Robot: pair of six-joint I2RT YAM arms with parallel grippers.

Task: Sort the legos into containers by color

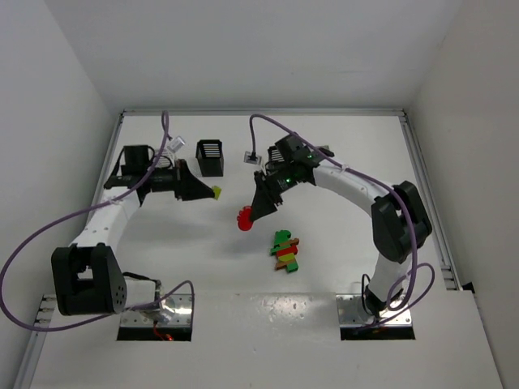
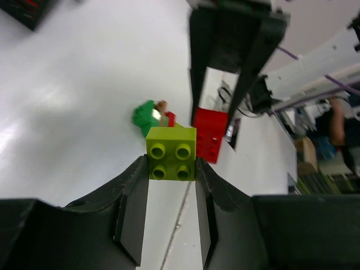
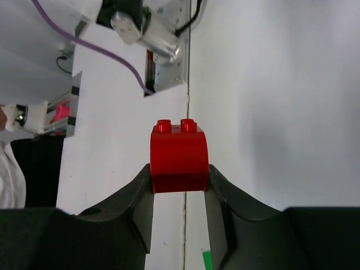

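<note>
My left gripper (image 1: 209, 193) is shut on a yellow-green brick (image 1: 216, 193) and holds it above the table; in the left wrist view the brick (image 2: 171, 153) sits between the fingertips of that gripper (image 2: 171, 164). My right gripper (image 1: 250, 214) is shut on a red brick (image 1: 244, 219), which the right wrist view shows as a rounded brick (image 3: 179, 157) between the tips of that gripper (image 3: 179, 175). A small pile of green, red and orange-brown legos (image 1: 285, 251) lies on the table right of the red brick. A black slatted bin (image 1: 210, 157) stands behind the two grippers.
A second black bin (image 1: 135, 159) stands right of the first, partly under the right arm. Two small white items (image 1: 178, 146) (image 1: 251, 156) sit either side of the first black bin. The left wrist view shows the right gripper's fingers (image 2: 236, 62) with the red brick (image 2: 211, 135) close ahead.
</note>
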